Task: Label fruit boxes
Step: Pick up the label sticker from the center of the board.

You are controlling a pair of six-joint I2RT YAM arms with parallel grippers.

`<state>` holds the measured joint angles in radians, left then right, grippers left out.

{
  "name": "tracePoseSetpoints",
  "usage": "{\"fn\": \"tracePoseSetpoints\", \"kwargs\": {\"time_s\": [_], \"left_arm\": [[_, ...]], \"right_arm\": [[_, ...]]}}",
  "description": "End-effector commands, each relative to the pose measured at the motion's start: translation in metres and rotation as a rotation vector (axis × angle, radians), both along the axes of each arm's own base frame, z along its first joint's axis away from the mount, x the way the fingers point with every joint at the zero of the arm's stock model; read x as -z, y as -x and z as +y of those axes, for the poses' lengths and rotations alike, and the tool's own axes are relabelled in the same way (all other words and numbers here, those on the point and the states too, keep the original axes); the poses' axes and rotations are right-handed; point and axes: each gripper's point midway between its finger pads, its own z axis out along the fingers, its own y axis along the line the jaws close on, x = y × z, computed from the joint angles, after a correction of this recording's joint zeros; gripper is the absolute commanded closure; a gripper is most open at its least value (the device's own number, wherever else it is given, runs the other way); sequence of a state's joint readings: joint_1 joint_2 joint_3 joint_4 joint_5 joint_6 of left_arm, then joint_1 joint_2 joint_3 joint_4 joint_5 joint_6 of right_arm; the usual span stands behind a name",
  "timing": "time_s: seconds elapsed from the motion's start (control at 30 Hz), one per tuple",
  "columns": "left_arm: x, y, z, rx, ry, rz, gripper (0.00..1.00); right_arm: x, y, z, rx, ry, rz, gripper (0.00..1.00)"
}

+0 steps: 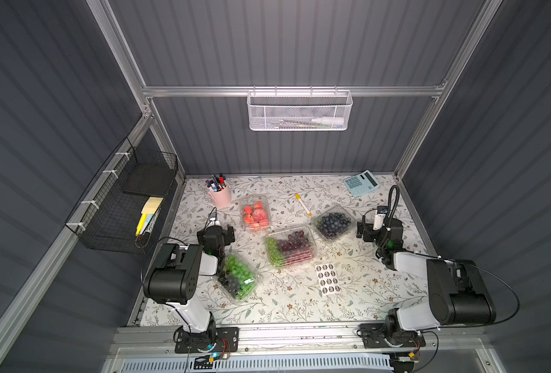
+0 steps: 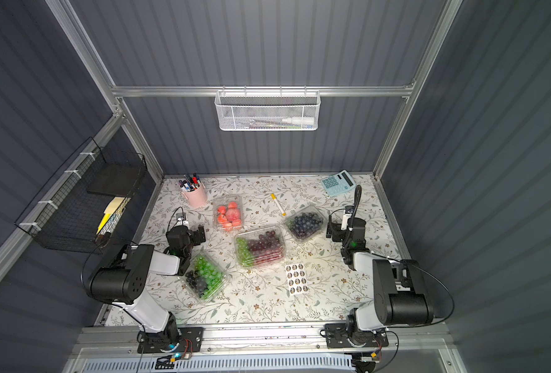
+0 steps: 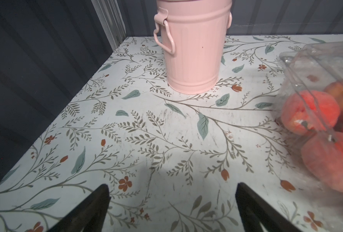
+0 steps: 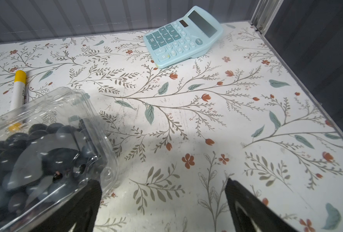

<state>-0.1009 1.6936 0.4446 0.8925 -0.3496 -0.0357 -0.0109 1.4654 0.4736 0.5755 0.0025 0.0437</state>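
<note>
Enclosure: dark ribbed walls, floral tabletop point(image 1: 300, 306), one arm at each side.
Fruit boxes: four clear clamshells mid-tabletop, set apart; judged spaced so each lid is reachable. No label visible on any.
Layout: peach box point(image 1: 255, 217) at the back, blueberry box point(image 1: 333, 224) back-right, red-green grape box point(image 1: 289, 246) centre, green-black grape box point(image 1: 238, 278) near-left.
Sticker sheet point(image 1: 328, 278): flat, just nearside of the red-green grape box; judged staged within both arms' reach.
Left pincer point(image 3: 172, 185): released, empty, over bare tabletop nearside of pen pot point(image 1: 220, 195), left of peach box.
Right pincer point(image 4: 162, 181): released, empty; blueberry box just beside it, contact unclear.
Hidden: left arm point(image 1: 174, 274) covers a corner of the green-black grape box; sticker print unreadable; peach box cropped in left wrist view; marker's near end seen only through the clear blueberry box in right wrist view.
</note>
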Motion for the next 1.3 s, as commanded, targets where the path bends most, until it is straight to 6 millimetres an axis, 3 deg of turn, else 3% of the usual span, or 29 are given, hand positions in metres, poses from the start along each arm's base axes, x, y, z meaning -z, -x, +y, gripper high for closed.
{"fn": "tracePoseSetpoints", "kwargs": {"time_s": [0.0, 0.1, 0.27, 0.37, 0.43, 0.53, 0.67, 0.8, 0.93, 1.07, 1.27], "left_arm": [[-0.007, -0.008, -0.001, 0.014, -0.008, -0.025, 0.00], [-0.026, -0.018, -0.007, 0.048, -0.016, 0.019, 0.01], [-0.075, -0.024, -0.017, 0.062, 0.016, 0.011, 0.02], [-0.100, -0.025, -0.045, 0.110, 0.061, -0.007, 0.03], [-0.111, -0.024, -0.078, 0.165, 0.052, 0.001, 0.04], [-0.115, -0.015, -0.124, 0.258, 0.133, 0.034, 0.04], [-0.121, 0.010, -0.165, 0.389, 0.224, 0.119, 0.06], [-0.128, 0.047, -0.187, 0.488, 0.271, 0.253, 0.06], [-0.131, 0.090, -0.199, 0.556, 0.407, 0.388, 0.09], [-0.126, 0.114, -0.196, 0.546, 0.456, 0.448, 0.09], [-0.124, 0.118, -0.189, 0.522, 0.441, 0.442, 0.08]], "right_arm": [[-0.010, -0.008, 0.002, -0.015, -0.004, -0.032, 0.01], [-0.040, -0.017, -0.001, 0.015, -0.026, -0.083, 0.01], [-0.091, 0.002, 0.010, 0.016, -0.138, 0.025, 0.01], [-0.111, 0.022, 0.028, -0.009, -0.209, 0.088, 0.01], [-0.115, 0.043, 0.049, -0.052, -0.286, 0.193, 0.01], [-0.105, 0.081, 0.074, -0.055, -0.289, 0.361, 0.01], [-0.086, 0.131, 0.106, -0.102, -0.245, 0.521, 0.01], [-0.065, 0.178, 0.123, -0.115, -0.182, 0.684, 0.01], [-0.050, 0.219, 0.125, -0.081, -0.086, 0.788, 0.01], [-0.030, 0.240, 0.139, -0.095, -0.048, 0.843, 0.01], [-0.002, 0.232, 0.168, -0.160, 0.025, 0.910, 0.01]]}}
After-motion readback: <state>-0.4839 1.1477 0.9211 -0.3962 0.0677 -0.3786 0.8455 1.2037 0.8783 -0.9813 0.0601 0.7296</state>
